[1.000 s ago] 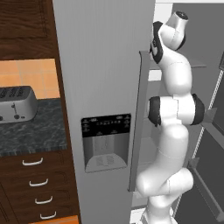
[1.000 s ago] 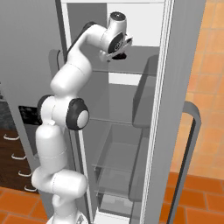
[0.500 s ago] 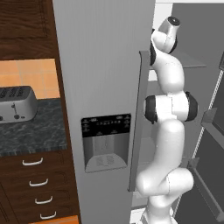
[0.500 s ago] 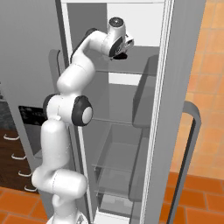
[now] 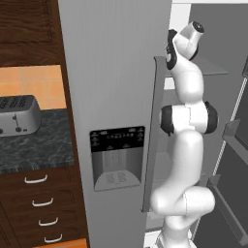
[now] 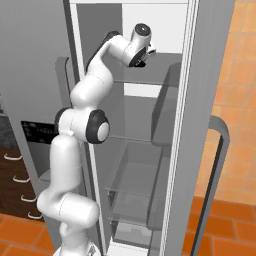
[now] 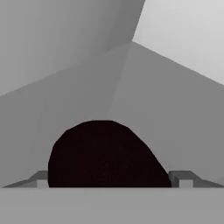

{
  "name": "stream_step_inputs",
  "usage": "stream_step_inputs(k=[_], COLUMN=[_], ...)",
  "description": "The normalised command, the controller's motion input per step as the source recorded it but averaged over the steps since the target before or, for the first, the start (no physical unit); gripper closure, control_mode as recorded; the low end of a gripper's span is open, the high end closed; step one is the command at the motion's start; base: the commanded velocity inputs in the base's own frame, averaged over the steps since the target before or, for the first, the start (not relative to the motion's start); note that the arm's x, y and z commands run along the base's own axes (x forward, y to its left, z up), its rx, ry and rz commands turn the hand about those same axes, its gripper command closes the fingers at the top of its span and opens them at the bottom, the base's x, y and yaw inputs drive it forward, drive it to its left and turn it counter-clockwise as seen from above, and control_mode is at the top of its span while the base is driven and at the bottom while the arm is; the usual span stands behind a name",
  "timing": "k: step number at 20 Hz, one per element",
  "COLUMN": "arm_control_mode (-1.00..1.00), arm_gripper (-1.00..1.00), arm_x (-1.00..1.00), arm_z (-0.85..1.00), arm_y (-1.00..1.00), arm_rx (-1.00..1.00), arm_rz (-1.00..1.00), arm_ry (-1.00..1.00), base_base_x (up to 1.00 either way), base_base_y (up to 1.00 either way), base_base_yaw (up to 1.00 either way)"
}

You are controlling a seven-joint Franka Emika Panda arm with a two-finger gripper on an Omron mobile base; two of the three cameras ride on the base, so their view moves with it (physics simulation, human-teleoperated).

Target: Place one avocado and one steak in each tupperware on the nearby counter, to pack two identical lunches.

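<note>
The hand stood wide open inside the upper fridge compartment, its two finger tips showing at about 8 and 4 o'clock in the hand view with a dark rounded avocado lying between them at 6 o'clock, though whether they touched it could not be told. Around the avocado were the plain grey fridge walls and the shelf it rested on. In the left base view, the dark speckled surface lay at 9 o'clock, a silver toaster on it, beside the closed fridge door.
</note>
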Motion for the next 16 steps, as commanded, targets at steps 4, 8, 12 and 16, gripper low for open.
stream_step_inputs(k=[4,8,12,16], arm_control_mode=[-1.00,-1.00,-1.00,-1.00], arm_gripper=[1.00,1.00,1.00,1.00], arm_x=[-0.97,-0.97,-1.00,-1.00], arm_z=[-0.08,0.31,0.56,0.57], arm_y=[0.00,0.00,0.00,0.03], arm_rx=[-0.01,0.00,0.00,0.02], arm_rz=[0.01,-0.01,0.00,0.03], arm_ry=[-0.07,-0.06,-0.08,-0.04], base_base_x=[0.00,0.00,0.00,0.00], base_base_y=[0.00,0.00,0.00,0.00], base_base_yaw=[0.00,0.00,0.00,0.00])
